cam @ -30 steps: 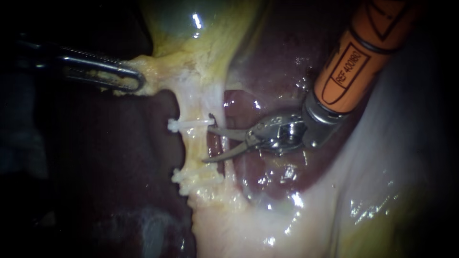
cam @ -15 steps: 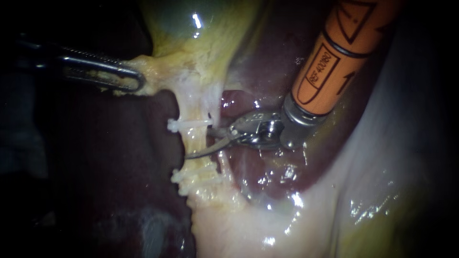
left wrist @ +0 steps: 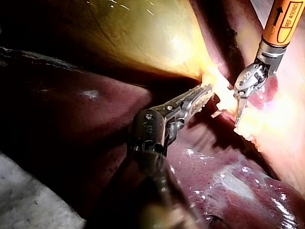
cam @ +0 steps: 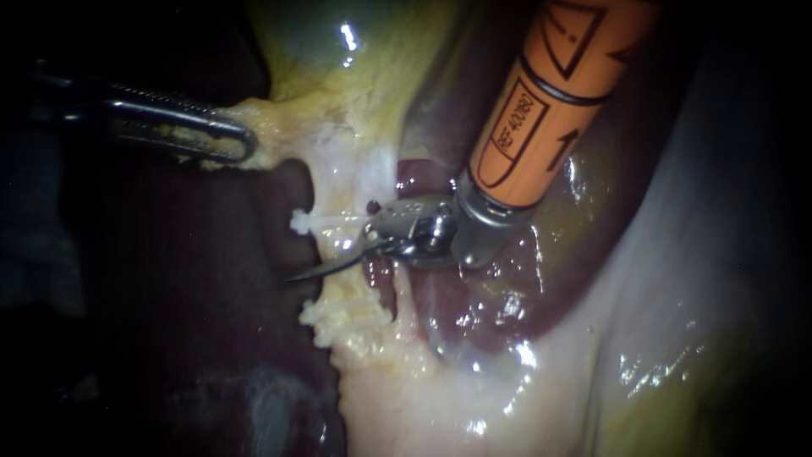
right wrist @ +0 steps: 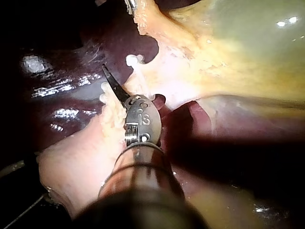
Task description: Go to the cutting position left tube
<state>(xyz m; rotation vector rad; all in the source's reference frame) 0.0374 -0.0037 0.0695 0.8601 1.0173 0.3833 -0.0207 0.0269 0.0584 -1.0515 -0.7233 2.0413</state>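
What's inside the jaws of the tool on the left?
The left instrument has its jaws shut on yellowish tissue at the edge of the gallbladder. How far the tissue goes in is covered by the jaws.

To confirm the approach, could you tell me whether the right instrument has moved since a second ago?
Yes. The right instrument has advanced leftward across the tube, its blade now passing below the upper clip.
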